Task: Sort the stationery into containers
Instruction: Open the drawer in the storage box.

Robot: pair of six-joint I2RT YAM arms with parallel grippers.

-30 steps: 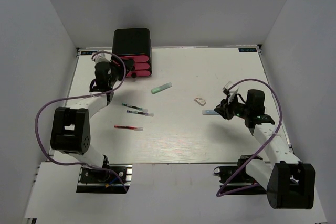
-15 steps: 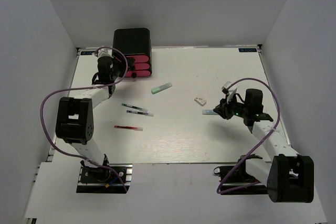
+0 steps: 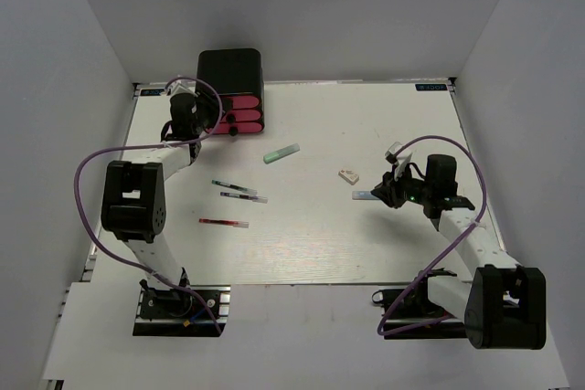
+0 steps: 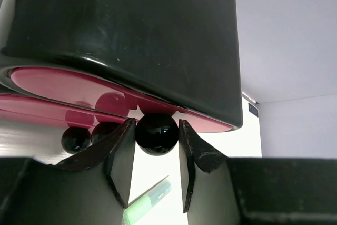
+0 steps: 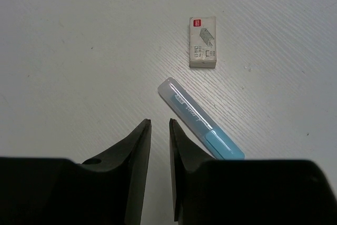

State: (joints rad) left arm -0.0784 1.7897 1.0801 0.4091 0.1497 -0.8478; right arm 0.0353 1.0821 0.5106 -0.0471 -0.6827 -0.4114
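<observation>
Sorting not begun: pens (image 3: 224, 223), green bar (image 3: 281, 153), blue bar (image 5: 200, 119), white box (image 5: 202, 49) on table (image 3: 366, 125); drawers (image 3: 239, 116) closed. L gripper (image 4: 156, 122) straddles knob (image 4: 156, 134), grip unclear; R gripper (image 5: 159, 125) near-closed, empty.

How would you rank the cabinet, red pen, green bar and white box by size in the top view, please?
1. cabinet
2. red pen and green bar: longer versus thicker, unranked
3. white box

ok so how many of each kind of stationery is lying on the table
pens: 3
bars: 2
white box: 1
total: 6
</observation>
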